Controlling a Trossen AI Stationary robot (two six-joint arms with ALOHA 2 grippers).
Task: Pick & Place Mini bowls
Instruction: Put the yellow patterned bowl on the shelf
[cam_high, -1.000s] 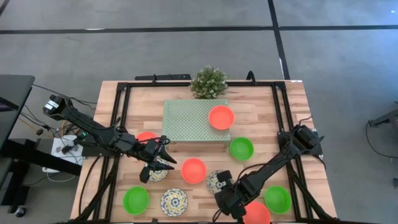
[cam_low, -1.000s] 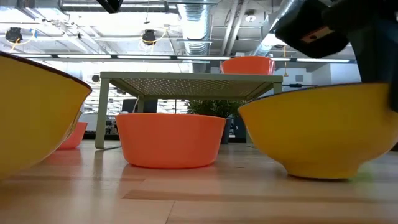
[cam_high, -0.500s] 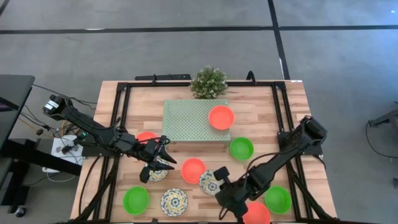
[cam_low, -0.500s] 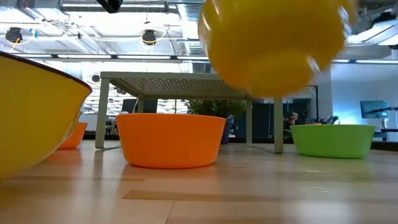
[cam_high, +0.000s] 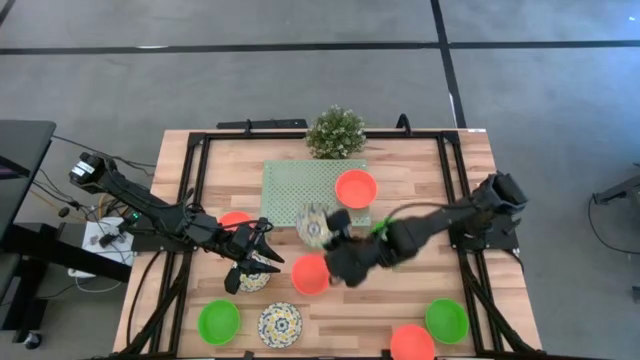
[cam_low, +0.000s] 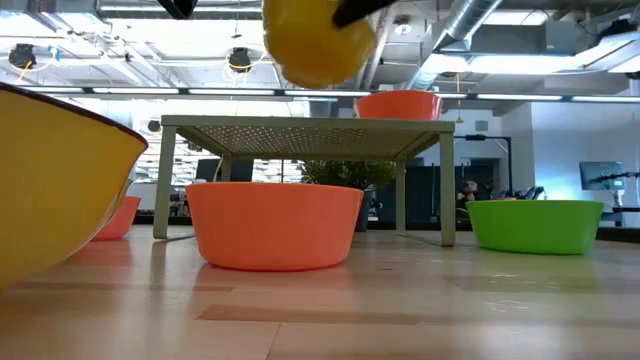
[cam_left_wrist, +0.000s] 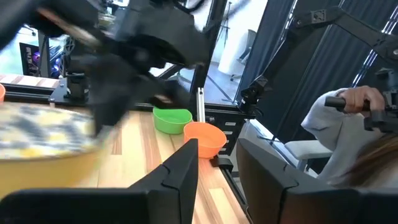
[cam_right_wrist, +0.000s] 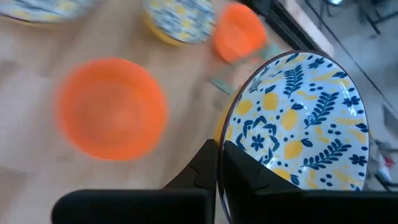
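Now, item in transit: one patterned mini bowl (cam_high: 312, 226), white with blue and yellow ornament, yellow outside, pinched at its rim by the right gripper (cam_high: 335, 222), fingers pressed together on the edge. Change noted: a second ago this bowl sat on the table near the front edge beside the right arm's wrist; half a second ago it was lifted and tilted; it is now carried above the front edge of the pale green perforated platform (cam_high: 290, 190), clear of the table. Judgement: pick done, placing not yet done; the platform looks the likely destination. Orientation: bowl at most somewhat tilted, its open face turned mostly up, as the high view shows; being round it has no long axis, only the axis through its centre, now lying closer to upright than level. In the low view its yellow underside (cam_low: 318, 40) hangs high above the orange bowl (cam_low: 275, 225). Already on the platform: one orange-red bowl (cam_high: 356, 187). Remaining on the table: an orange bowl (cam_high: 311, 273), green bowls (cam_high: 218, 321) (cam_high: 446, 319), a patterned bowl (cam_high: 280, 324), others partly hidden. Left gripper (cam_high: 250, 265): waiting, fingers spread over a patterned bowl at the table's left, holding nothing.
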